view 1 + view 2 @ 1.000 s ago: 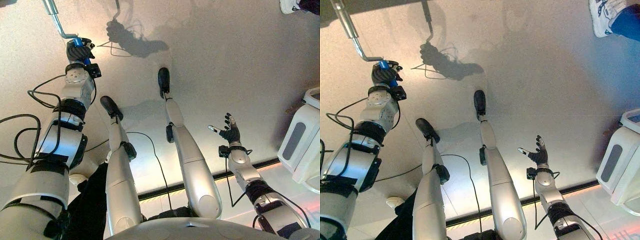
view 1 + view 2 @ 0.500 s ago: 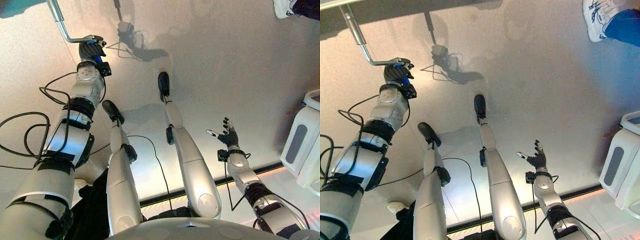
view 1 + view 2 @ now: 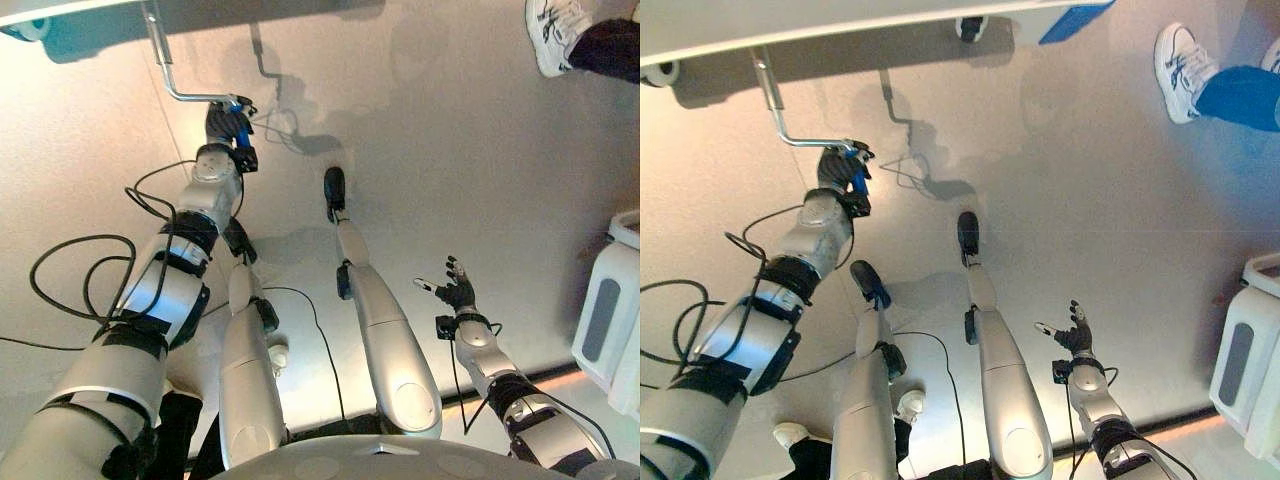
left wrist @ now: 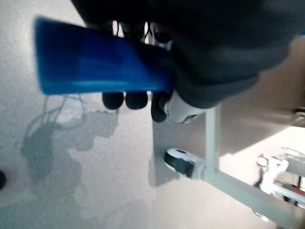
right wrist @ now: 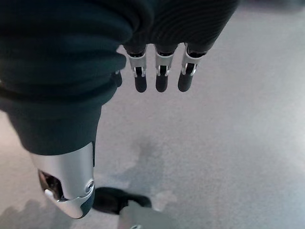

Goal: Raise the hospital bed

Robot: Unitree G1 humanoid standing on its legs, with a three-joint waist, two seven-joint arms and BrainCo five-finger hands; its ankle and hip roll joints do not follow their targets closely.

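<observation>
The grey floor point(image 3: 1110, 180) takes up most of both eye views. The bed point(image 3: 790, 25) shows as a pale frame edge running along the top of the frame, upper left to upper centre, with a caster point(image 3: 660, 72) at the far upper left and another wheel point(image 3: 970, 27) at top centre. A blue patch point(image 3: 1075, 18) sits under the frame edge at upper centre-right.

A white unit point(image 3: 1250, 350) with a dark panel stands at the right edge, lower half of the frame. A person's leg in blue trousers with a white shoe point(image 3: 1180, 55) is at the upper right corner.

The crank point(image 3: 790, 125), a bent metal rod, drops from the bed frame at upper left and turns sideways toward the centre, ending in a blue grip point(image 4: 100, 67).

The left hand point(image 3: 840, 170) is at upper left-centre of the frame, fingers point(image 4: 125, 99) curled round the blue grip; the wrist view confirms the hold, with the bed's leg and caster behind it.

The right hand point(image 3: 1072, 335) is at lower right-centre, above the floor, well apart from the crank. Its fingers point(image 5: 161, 74) are straight and spread, holding nothing.
</observation>
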